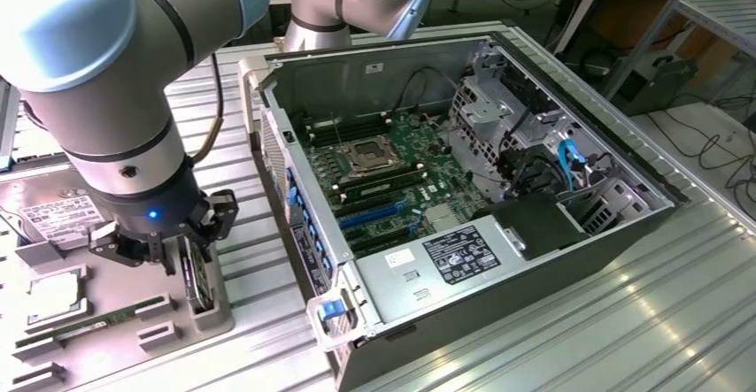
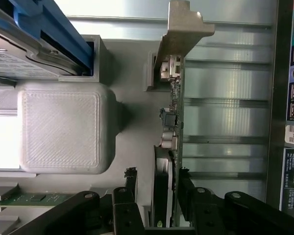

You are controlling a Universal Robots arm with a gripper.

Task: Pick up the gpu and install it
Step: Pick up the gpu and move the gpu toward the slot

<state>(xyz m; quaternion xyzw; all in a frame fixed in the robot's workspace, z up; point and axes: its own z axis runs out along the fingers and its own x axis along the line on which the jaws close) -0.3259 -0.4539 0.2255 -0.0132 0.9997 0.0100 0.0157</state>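
Tool (image 1: 187, 264) astride gpu (image 1: 198, 290), upright in grey holder (image 1: 219, 321) — beside open case (image 1: 354, 78)

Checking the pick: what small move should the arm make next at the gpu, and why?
Probably a small sideways shift, to centre the gpu between the fingers: the tool straddles the gpu, which stands on edge in the grey holder, but it sits against the right finger, with a gap at the left one.

Silver hard drive (image 1: 57, 218) with white label, grey holder tray (image 1: 112, 281), green memory stick (image 1: 92, 323) in tray, ribbed metal surface (image 1: 614, 321), blue cables (image 1: 571, 166)
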